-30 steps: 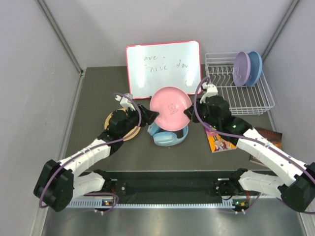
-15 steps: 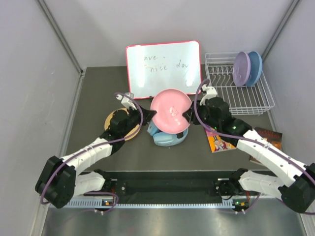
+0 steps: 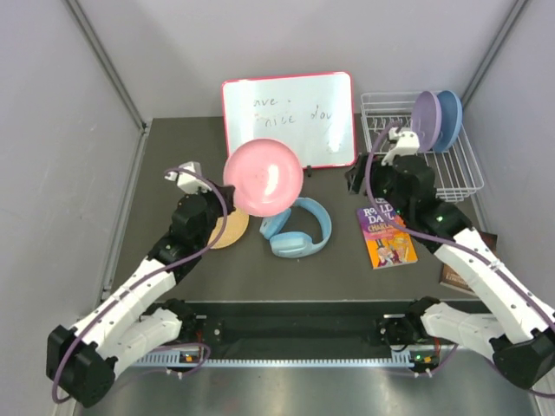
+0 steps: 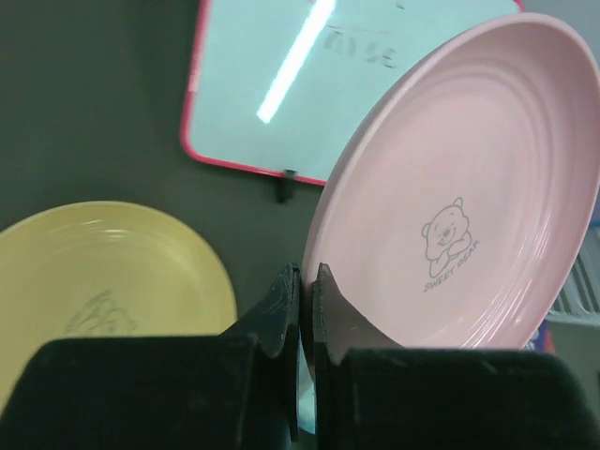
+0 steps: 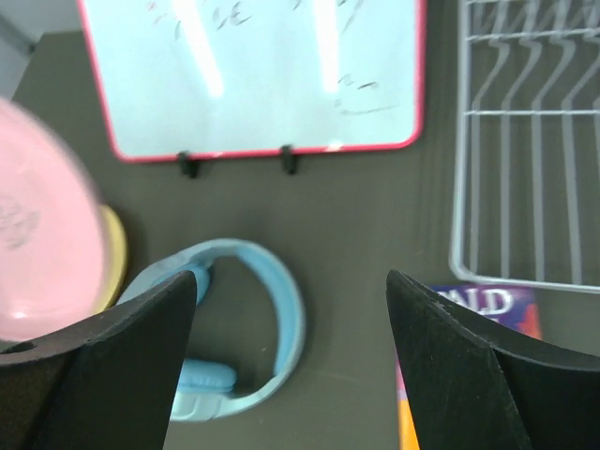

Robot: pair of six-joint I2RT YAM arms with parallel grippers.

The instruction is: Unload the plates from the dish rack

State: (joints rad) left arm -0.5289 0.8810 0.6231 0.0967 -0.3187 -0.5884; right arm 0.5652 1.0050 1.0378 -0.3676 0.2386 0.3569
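My left gripper [image 4: 307,277] is shut on the lower rim of the pink plate [image 4: 469,187], which it holds tilted above the table [image 3: 263,176]. Below and left of it, a tan-orange plate [image 3: 227,232] [image 4: 103,272] lies flat on the table. The white wire dish rack [image 3: 434,178] [image 5: 525,159] stands at the back right, with a lavender plate [image 3: 424,121] and a light blue plate [image 3: 451,120] upright at its far end. My right gripper [image 3: 354,179] [image 5: 292,277] hangs open and empty between the whiteboard and the rack, clear of the pink plate [image 5: 37,253].
A red-framed whiteboard [image 3: 289,120] stands at the back centre. Light blue headphones [image 3: 297,229] [image 5: 272,319] lie mid-table under the pink plate's right edge. A colourful book [image 3: 387,236] lies beside them, and a darker book [image 3: 460,276] sits at the right under my right arm.
The right gripper opened, let go of the pink plate and drew back right toward the rack. The left gripper shut on the plate and carried it left and away from the headphones.
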